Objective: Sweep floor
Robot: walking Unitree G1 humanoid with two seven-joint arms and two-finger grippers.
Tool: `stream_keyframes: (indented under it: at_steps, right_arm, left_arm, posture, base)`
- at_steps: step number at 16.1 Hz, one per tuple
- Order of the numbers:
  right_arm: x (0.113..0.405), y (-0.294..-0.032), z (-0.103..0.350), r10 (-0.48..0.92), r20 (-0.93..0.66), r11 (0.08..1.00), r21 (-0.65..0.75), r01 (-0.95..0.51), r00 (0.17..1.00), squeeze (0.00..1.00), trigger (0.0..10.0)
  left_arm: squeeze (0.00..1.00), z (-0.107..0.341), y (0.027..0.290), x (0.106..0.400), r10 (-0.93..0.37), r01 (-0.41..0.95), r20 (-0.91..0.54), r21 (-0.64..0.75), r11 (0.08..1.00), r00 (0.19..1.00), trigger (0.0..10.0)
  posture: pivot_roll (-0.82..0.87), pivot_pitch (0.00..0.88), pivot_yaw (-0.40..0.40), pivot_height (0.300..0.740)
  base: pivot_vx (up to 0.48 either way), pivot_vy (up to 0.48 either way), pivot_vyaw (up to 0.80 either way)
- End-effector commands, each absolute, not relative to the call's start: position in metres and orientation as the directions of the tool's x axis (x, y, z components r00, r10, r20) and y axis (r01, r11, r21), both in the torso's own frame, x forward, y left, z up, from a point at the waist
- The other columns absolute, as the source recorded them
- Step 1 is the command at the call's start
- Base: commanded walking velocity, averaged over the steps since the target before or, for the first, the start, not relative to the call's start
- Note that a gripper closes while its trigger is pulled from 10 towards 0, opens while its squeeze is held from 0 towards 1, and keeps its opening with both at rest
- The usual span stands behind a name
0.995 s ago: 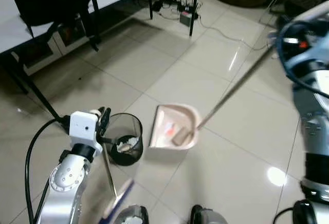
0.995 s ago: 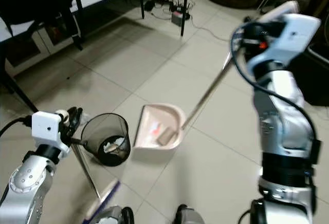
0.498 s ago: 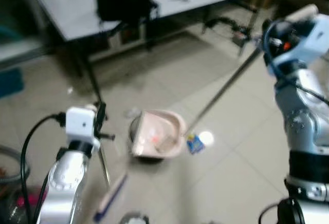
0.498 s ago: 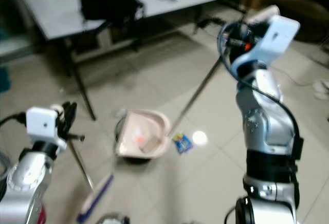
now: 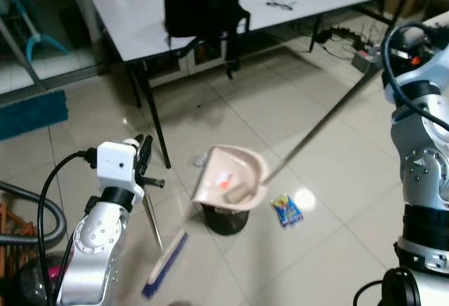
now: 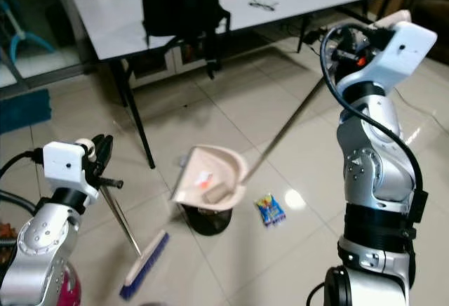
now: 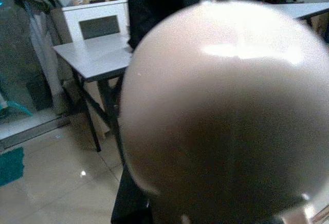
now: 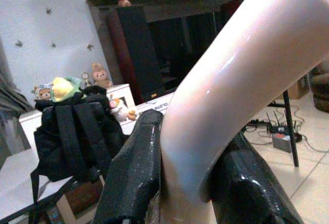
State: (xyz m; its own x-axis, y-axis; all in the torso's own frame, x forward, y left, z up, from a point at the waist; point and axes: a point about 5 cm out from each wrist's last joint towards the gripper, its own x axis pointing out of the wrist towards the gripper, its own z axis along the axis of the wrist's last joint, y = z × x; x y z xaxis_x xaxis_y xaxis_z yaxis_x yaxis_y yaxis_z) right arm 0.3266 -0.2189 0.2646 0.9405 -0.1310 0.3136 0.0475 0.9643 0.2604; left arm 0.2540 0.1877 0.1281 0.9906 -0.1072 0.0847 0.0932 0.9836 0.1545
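The right gripper [image 8: 180, 183] is clenched on the pale curved handle of the long-handled dustpan [image 5: 230, 175], whose metal pole slants down from the raised right arm to the pan. The pan hangs directly over the small black bin [image 5: 226, 220], with a brown scrap and a reddish bit lying in it, and it sits there most likely so that its load can be tipped into the bin. The left gripper [image 5: 142, 162], to the left of the bin, is closed around the thin shaft of the broom [image 5: 165, 264], whose blue bristle head rests on the tiled floor just left of the bin; the broom seems parked there, kept out of the way while the pan is emptied. In the left wrist view a rounded pale knob, probably the end of the broom's shaft, sits right before the lens. A small blue-and-yellow wrapper [image 5: 286, 209] lies on the floor just right of the bin, not yet swept up. Beyond the bin stands the grey desk [image 5: 140, 18], carrying a black backpack [image 5: 202, 1] and a pair of glasses [image 5: 279, 3]; its dark legs come down near the bin and could hamper broom strokes there. A grey vacuum hose [image 5: 28, 216] curls far left of the bin.
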Motion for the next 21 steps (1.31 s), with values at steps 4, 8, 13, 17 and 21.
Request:
stream_keyframes:
  at_steps: [4,8,13,17,21]
  right_arm:
    - [0.326,-0.214,0.278,-0.116,0.377,0.963,0.270,0.011,0.919,0.00,10.0]
    - [0.325,-0.213,0.275,-0.124,0.391,0.963,0.271,0.015,0.912,0.00,10.0]
    - [0.325,-0.214,0.274,-0.136,0.411,0.971,0.235,0.039,0.901,0.00,10.0]
    - [0.325,-0.215,0.274,-0.138,0.433,0.977,0.205,0.051,0.891,0.00,10.0]
    - [0.320,-0.200,0.282,-0.019,0.512,0.996,0.087,-0.031,0.859,0.00,10.0]
  left_arm:
    - [0.00,0.132,0.192,0.256,-0.098,0.080,0.091,0.178,0.981,0.991,10.0]
    - [0.00,0.127,0.187,0.257,-0.105,0.091,0.074,0.164,0.982,0.992,10.0]
    - [0.00,0.125,0.186,0.256,-0.107,0.095,0.067,0.161,0.982,0.992,10.0]
    - [0.00,0.125,0.185,0.256,-0.109,0.098,0.065,0.158,0.983,0.992,10.0]
    - [0.00,0.124,0.185,0.256,-0.115,0.104,0.060,0.154,0.983,0.992,10.0]
  posture:
    - [0.03,0.017,0.022,0.740]
    - [0.03,0.017,0.021,0.740]
    - [0.03,0.017,0.019,0.740]
    - [0.03,0.018,0.019,0.740]
    - [0.03,0.021,0.020,0.740]
  base:
    - [0.292,0.000,0.00]
    - [0.071,0.000,0.00]
    - [0.000,0.000,0.00]
    - [0.000,0.000,0.00]
    - [0.000,0.000,0.00]
